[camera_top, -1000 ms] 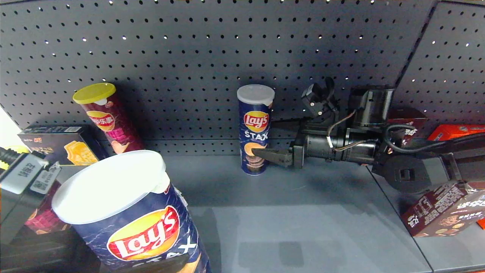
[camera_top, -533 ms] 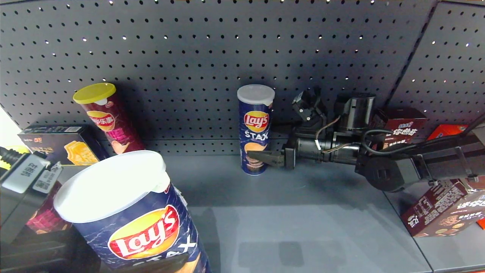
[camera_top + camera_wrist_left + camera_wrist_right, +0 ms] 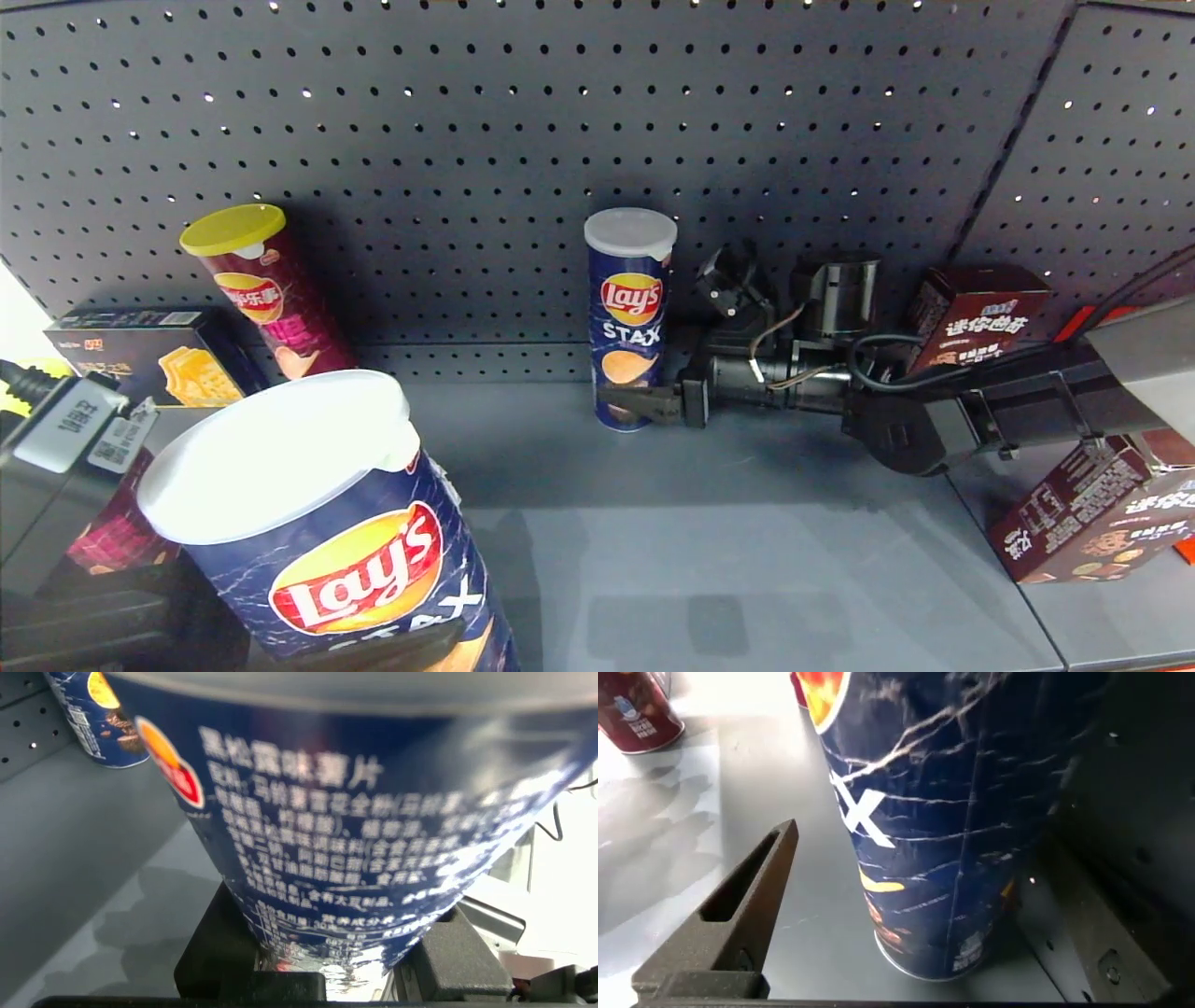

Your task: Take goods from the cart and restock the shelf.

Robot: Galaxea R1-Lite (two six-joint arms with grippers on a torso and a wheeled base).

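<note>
A blue chip can (image 3: 630, 317) with a white lid stands upright at the back of the grey shelf (image 3: 747, 560), against the pegboard. My right gripper (image 3: 642, 403) is low at this can's base and open. One finger (image 3: 738, 924) stands clear of the can (image 3: 943, 840) in the right wrist view, and the other finger shows on its other side. A second, larger-looking blue chip can (image 3: 317, 523) is held near the shelf's front left. My left gripper (image 3: 327, 966) is shut on that can's lower body (image 3: 355, 831).
A maroon can with a yellow lid (image 3: 266, 289) leans at the back left beside a black cracker box (image 3: 154, 359). Brown boxes (image 3: 980, 313) (image 3: 1092, 513) and an orange box (image 3: 1083, 322) lie on the right. Bare shelf spans the middle front.
My right arm has slid left and lower, its finger moving further across the standing can's base. The standing can has not moved. The held can has barely shifted.
</note>
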